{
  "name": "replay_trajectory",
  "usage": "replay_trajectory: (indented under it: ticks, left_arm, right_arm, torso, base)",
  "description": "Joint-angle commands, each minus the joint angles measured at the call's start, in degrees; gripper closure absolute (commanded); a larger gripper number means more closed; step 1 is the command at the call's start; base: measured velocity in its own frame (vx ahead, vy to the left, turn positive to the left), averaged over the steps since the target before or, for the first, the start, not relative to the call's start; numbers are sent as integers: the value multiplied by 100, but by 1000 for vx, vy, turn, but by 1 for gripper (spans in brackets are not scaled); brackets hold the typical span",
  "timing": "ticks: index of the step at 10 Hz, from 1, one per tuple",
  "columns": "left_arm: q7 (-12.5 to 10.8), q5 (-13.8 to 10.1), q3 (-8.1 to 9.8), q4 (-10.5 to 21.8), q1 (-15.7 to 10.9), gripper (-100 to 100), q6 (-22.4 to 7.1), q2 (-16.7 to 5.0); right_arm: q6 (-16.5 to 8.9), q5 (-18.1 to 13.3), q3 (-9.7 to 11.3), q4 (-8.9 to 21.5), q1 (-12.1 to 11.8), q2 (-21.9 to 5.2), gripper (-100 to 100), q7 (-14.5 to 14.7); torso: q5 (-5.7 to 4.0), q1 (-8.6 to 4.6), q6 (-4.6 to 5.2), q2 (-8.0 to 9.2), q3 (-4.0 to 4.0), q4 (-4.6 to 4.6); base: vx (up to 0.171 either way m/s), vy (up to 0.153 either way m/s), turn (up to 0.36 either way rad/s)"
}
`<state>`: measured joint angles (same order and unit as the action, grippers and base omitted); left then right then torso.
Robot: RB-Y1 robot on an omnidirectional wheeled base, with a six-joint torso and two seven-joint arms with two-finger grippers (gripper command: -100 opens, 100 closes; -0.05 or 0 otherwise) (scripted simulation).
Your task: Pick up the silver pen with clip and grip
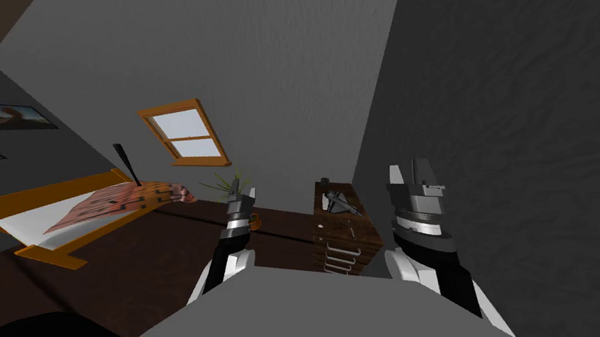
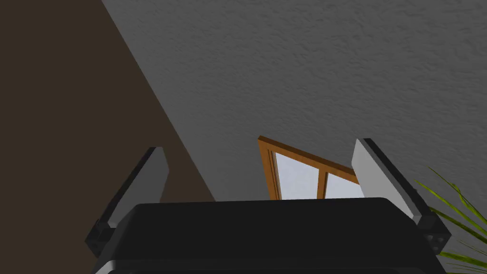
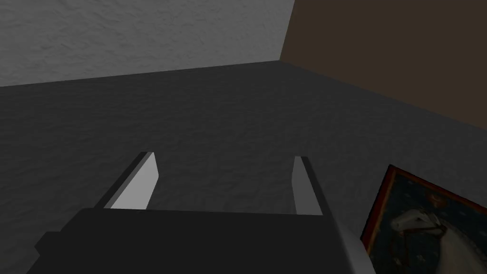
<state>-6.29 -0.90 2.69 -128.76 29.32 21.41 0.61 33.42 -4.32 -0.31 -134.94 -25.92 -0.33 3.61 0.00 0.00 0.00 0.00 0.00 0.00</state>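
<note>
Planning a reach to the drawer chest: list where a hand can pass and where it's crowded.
Free: the gap between the left hand and right hand, which opens toward the drawer chest, and the dark floor between the bed and the drawer chest. Crowded: the chest's top, mostly taken by dark grey items, and its far side, close to the dark wall.

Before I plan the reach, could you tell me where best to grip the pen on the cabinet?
Take the pen at mid-barrel, from above: it seems to lie flat on the cabinet, so a grip across its width suits it. Clip and grip are too small to tell.
</note>
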Motion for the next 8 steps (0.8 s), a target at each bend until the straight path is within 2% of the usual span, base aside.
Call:
replay_trajectory:
  ticks: [1, 5, 6, 8]
  left_arm:
    - [0, 0, 0, 0, 0, 0, 0, 0]
    - [0, 0, 0, 0, 0, 0, 0, 0]
    - [0, 0, 0, 0, 0, 0, 0, 1]
    - [0, 0, 0, 0, 0, 0, 0, 0]
  right_arm:
    - [-161, 53, -14, 152, 86, -264, -100, -113]
    - [-725, 232, -56, 650, 388, -683, -100, -518]
    - [-725, 232, -56, 650, 388, -683, -100, -518]
    - [-1094, 356, -83, 989, 603, -854, -100, -809]
  torso:
    - [0, 0, 0, 0, 0, 0]
    - [4, 20, 0, -12, -7, -3]
    - [5, 22, 1, -9, -5, -2]
    - [3, 17, 1, -8, -5, -2]
  base:
    - [6, 22, -77]
    - [19, 56, -103]
    - [13, 50, -50]
    - [13, 55, -141]
